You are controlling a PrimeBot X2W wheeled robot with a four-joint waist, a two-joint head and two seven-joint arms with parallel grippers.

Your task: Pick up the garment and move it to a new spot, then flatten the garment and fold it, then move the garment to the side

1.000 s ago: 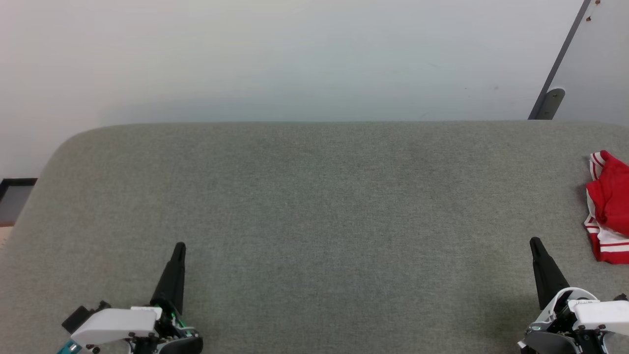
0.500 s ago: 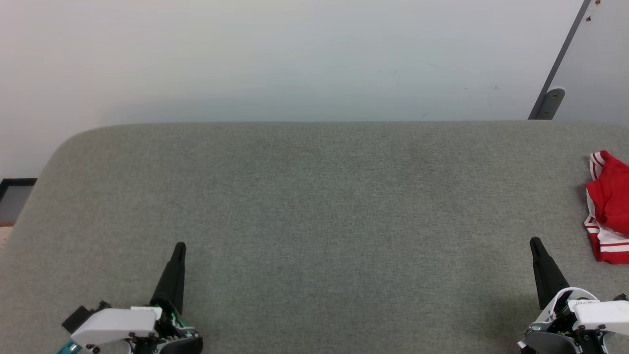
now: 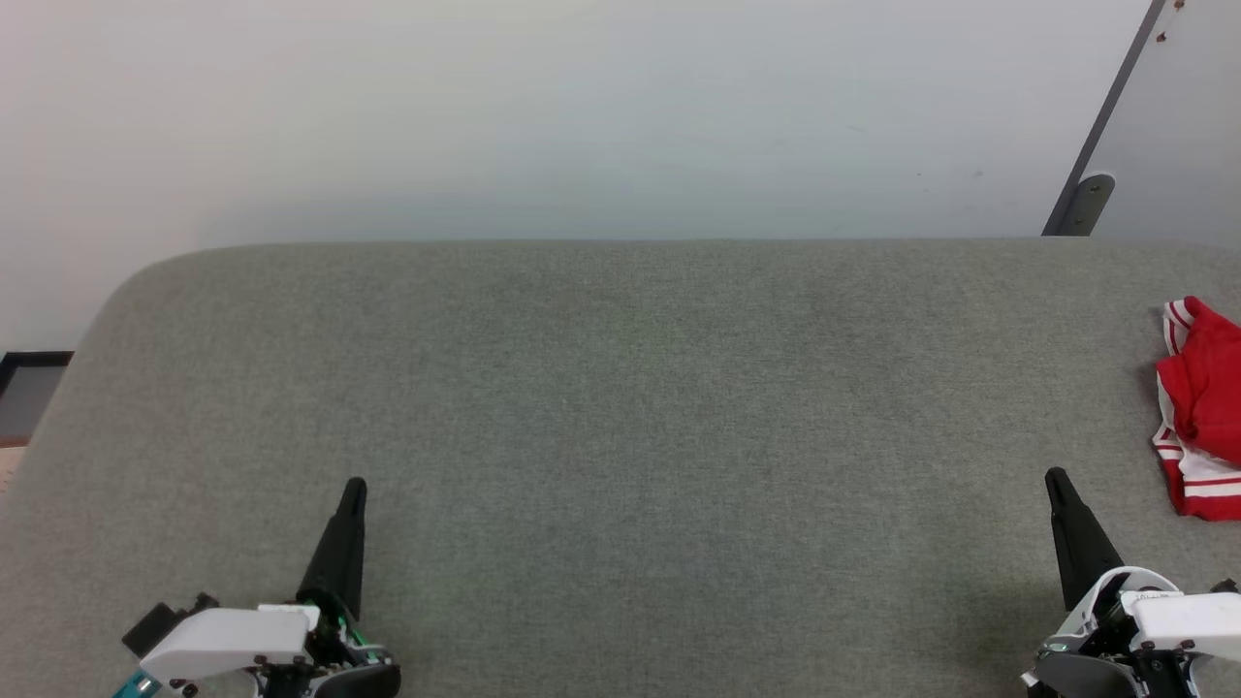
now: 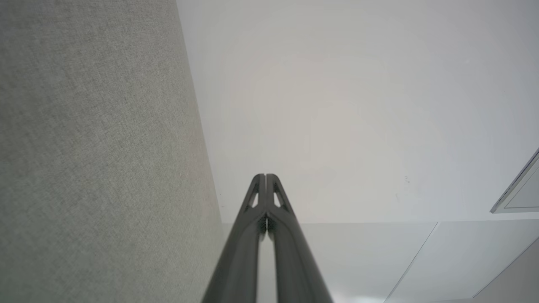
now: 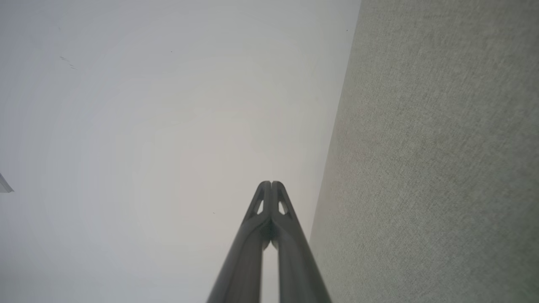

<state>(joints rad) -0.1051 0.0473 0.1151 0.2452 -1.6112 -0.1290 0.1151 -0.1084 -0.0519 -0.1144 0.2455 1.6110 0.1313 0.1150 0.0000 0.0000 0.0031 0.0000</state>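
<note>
Status: the garment (image 3: 1200, 397) (soft bright-red short-sleeved shirt, with a white band and thin red stripes showing at its near end) lies far out at the right edge of the table (image 3: 620, 388), a wide grey fabric-covered top with rounded far corners. The head view's edge cuts part of it off. What shows looks bunched and rumpled, not spread flat. Whether there's a tidy fold in there, I can't tell.

Left gripper (image 3: 353, 488): two long dark fingers pressed together tip to tip, holding nothing, well above the table's near left. The left wrist view shows the fingers meeting with no gap.

Right gripper (image 3: 1057, 478): same, fingers pressed together and empty, over the near right. It's near the garment but clear of it.

Progress: ambiguous. A shirt off at the side with both arms empty fits one waiting there to be picked up. It equally fits one set aside after folding. The rumpled look leans weakly toward the first, but I wouldn't call it from this.
</note>
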